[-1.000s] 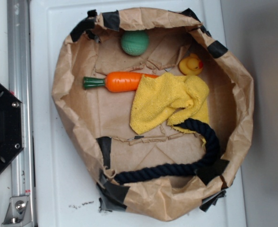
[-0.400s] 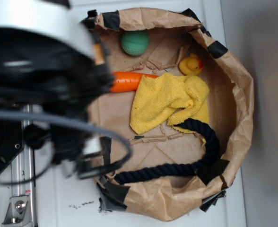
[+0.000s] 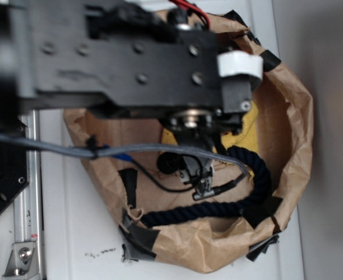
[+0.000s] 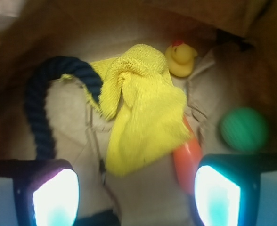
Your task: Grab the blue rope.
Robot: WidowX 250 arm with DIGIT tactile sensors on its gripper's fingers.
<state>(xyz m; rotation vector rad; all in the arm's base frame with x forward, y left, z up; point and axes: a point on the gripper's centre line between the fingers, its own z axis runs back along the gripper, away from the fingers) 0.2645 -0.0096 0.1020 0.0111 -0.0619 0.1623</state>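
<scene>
paper bag | blue rope lengthwise along near wall, hooking up at right | tool wide open, empty

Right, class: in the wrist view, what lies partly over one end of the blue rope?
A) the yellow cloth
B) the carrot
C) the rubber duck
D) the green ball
A: the yellow cloth drapes over the far end of the blue rope, hiding where the rope's curve ends.

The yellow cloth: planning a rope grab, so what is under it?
In the wrist view the yellow cloth covers one end of the blue rope and part of the carrot. Anything else beneath is hidden.
</scene>
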